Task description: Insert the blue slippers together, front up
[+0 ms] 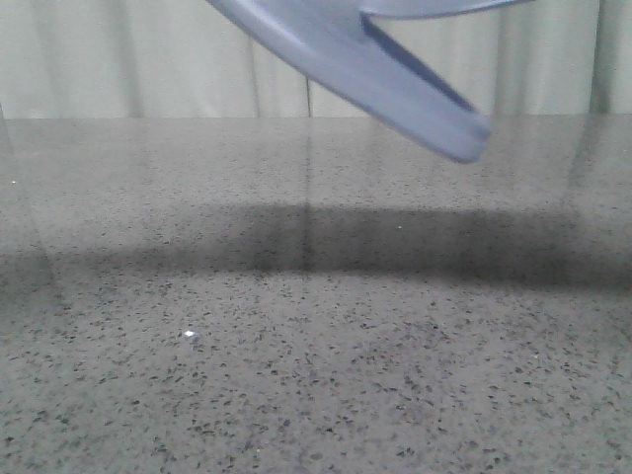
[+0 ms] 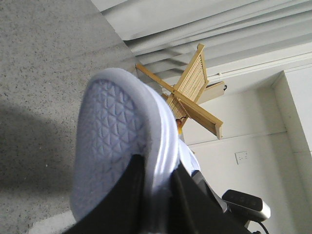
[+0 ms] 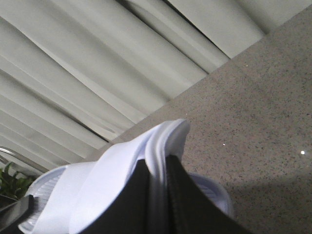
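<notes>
Speckled grey stone table [image 1: 296,375] below; both grippers [image 2: 156,195] [image 3: 157,204] clamp pale lavender-blue foam slippers [image 1: 375,69] at twelve o'clock; align soles before nesting.

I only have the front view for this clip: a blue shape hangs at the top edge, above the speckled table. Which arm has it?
Observer: I cannot tell which arm that one belongs to, but the left claw is shut on a blue slipper, fingers either side of its edge.
Operator: Which face of it shows there?
Observer: The tread, a pattern of small triangles, with the table behind it.
Operator: And the right arm?
Observer: The right claw is shut on a second slipper, pinching the edge of its wide strap.
Operator: Anything beyond the table?
Observer: A wooden slatted rack shows in the left wrist view.
</notes>
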Robot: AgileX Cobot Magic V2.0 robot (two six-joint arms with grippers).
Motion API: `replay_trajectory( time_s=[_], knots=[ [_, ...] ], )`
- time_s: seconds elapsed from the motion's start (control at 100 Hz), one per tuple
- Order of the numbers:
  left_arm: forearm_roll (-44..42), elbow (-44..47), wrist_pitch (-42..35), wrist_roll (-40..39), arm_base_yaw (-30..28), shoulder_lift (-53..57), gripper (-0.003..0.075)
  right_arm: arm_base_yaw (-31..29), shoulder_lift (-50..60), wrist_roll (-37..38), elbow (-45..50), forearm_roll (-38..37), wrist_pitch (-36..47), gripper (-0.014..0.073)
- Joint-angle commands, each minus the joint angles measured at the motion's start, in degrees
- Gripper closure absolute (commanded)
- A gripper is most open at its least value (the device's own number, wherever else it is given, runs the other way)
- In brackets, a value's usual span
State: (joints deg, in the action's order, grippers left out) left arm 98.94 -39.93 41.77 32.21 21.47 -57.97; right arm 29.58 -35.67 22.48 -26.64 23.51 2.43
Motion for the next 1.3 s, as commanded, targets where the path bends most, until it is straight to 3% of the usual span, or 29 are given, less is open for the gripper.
replay_trajectory(
  time_s=[0.0, 0.29, 0.62, 0.82, 1.13, 1.29],
  knots=[
    [3.7, -1.8, 12.8, -0.6, 2.4, 0.9, 0.0704, 1.7, -2.9, -0.4, -1.6, -1.7, 2.6, 0.0700],
    [2.0, -1.8, 3.5, -0.6, 2.4, 0.9, 0.0704, 1.7, -3.6, -0.5, -1.6, -9.8, 2.9, 0.0687],
    [2.0, -1.8, -4.5, -0.6, 2.4, 0.9, 0.0704, 1.7, -3.6, -0.5, -1.6, -16.7, 1.9, 0.0485],
    [2.2, -1.8, -8.4, -0.6, 2.4, 0.9, 0.0704, 1.6, -1.6, -0.5, -1.6, -21.8, 1.7, 0.0449],
    [4.4, -1.8, -9.6, -0.6, 2.4, 0.9, 0.0704, -3.6, 6.2, -0.5, -1.6, -27.7, -3.4, 0.0445],
    [7.2, -1.8, -8.6, -0.6, 2.4, 0.9, 0.0704, -6.3, 10.6, -0.5, -1.6, -30.5, -6.4, 0.0359]
  ],
)
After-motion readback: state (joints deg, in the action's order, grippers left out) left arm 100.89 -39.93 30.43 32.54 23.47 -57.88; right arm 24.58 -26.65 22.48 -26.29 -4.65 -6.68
